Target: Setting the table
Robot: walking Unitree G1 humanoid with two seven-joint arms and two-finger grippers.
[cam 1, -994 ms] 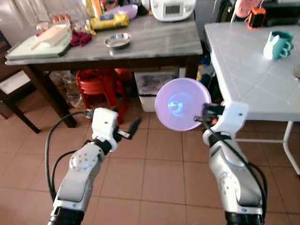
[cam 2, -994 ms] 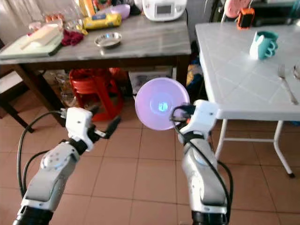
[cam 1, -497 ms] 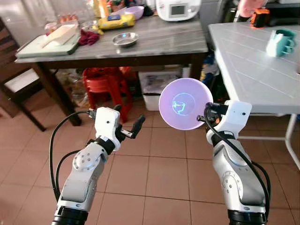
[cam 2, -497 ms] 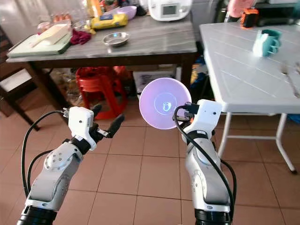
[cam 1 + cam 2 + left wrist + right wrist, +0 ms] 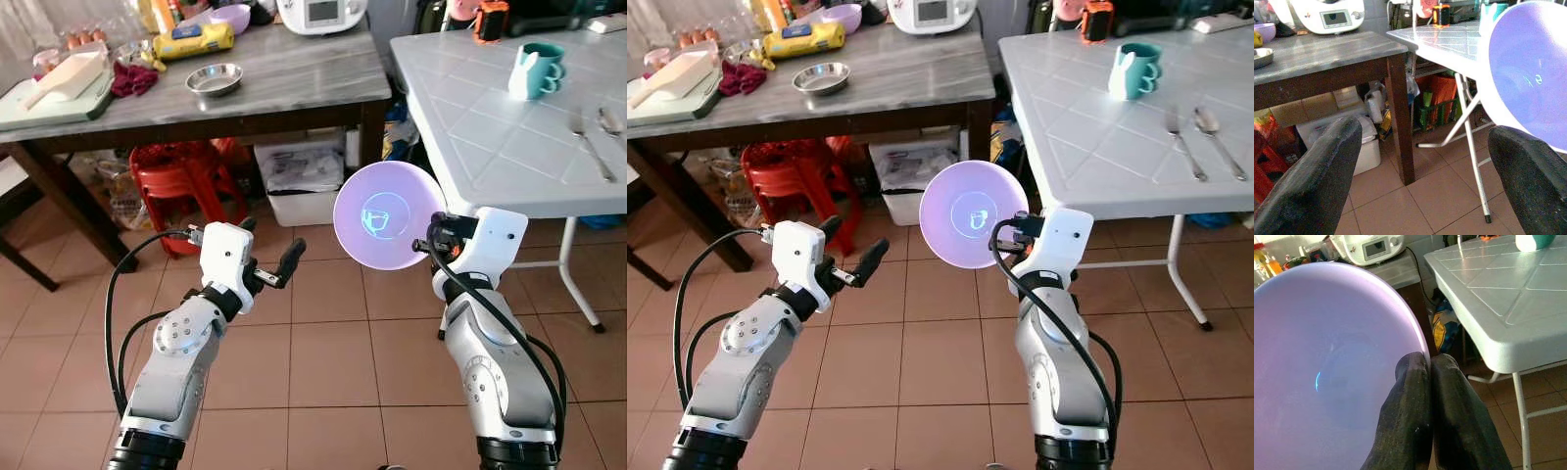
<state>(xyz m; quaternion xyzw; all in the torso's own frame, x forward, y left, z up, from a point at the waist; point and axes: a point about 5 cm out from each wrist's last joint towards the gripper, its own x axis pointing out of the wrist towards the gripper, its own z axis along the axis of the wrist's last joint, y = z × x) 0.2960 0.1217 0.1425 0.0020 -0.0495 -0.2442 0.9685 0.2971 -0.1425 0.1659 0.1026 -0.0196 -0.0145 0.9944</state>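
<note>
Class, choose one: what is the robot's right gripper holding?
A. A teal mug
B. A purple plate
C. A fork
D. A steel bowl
B: the right gripper is pinched shut on the rim of the purple plate, held up on edge above the floor beside the white table.

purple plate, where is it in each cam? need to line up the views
Left eye view: purple plate at centre, held on edge by the right gripper.
Right eye view: plate at centre, left of the white table.
Left wrist view: plate beyond the open left gripper.
Right wrist view: plate, rim pinched by the fingers.
Shared landmark: the white table.
</note>
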